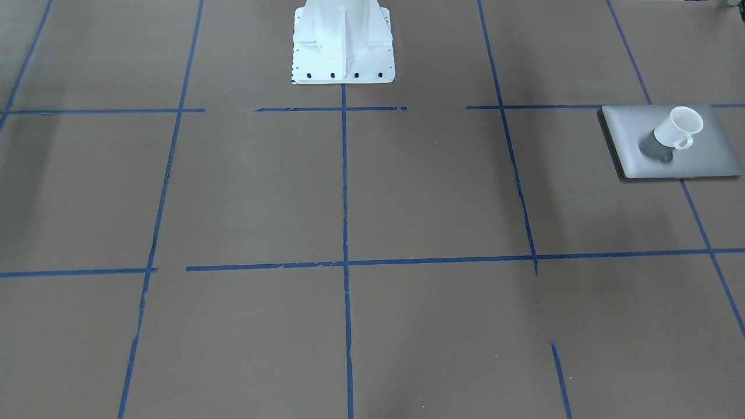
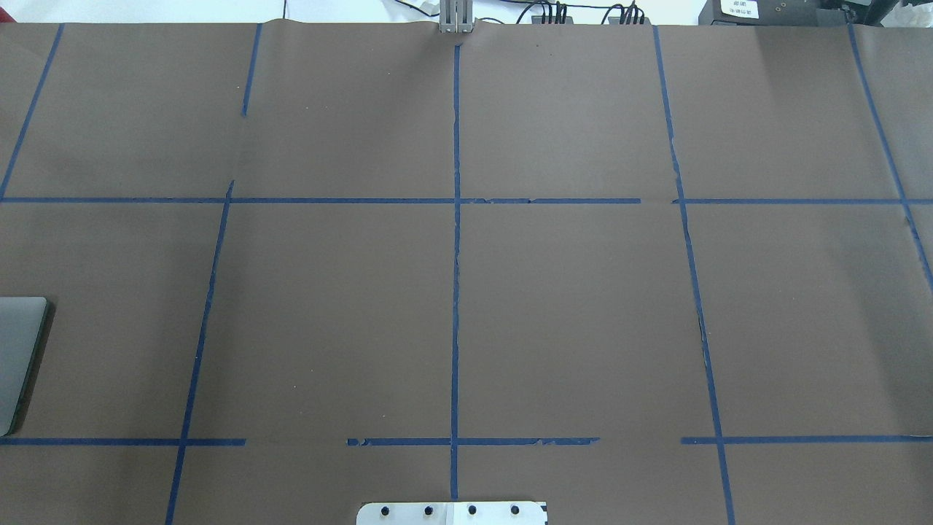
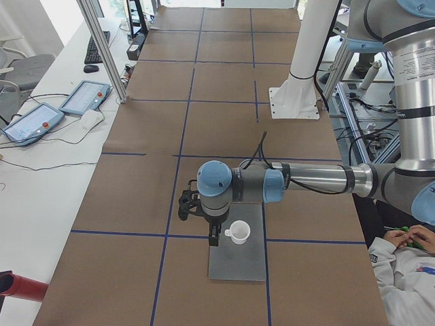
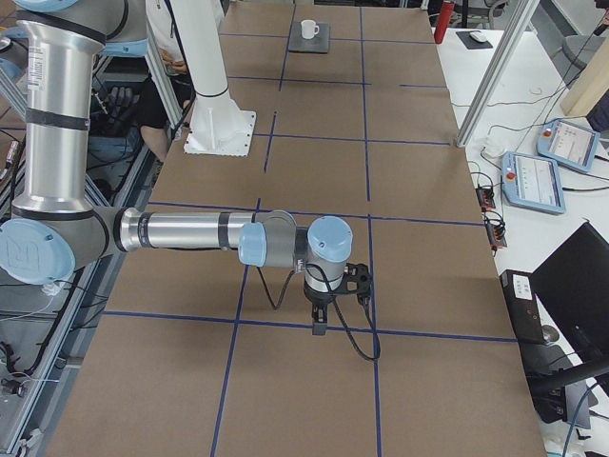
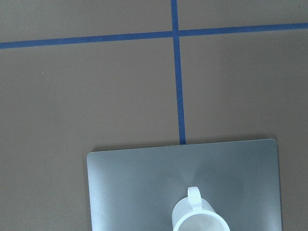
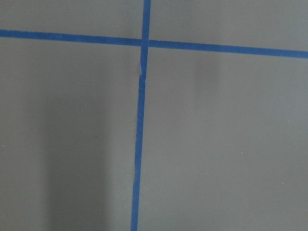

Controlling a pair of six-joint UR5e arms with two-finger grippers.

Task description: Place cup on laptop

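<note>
Silver tubular arms [image 4: 181, 231], pale-blue joint caps [image 4: 330, 240], black cable [image 4: 344, 335], dark fingers [image 4: 318, 322], white pedestal [image 1: 342, 41] with black screws [image 1: 332, 75].

The overhead view's left edge crops the laptop [image 2: 18, 357]; the left wrist view's bottom crops the cup [image 5: 198, 219].

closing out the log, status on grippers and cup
Left gripper beside cup, not holding it, jaws unreadable. Right gripper far down the table, jaws unreadable. Cup upright on laptop. Nothing seen in the way.
</note>
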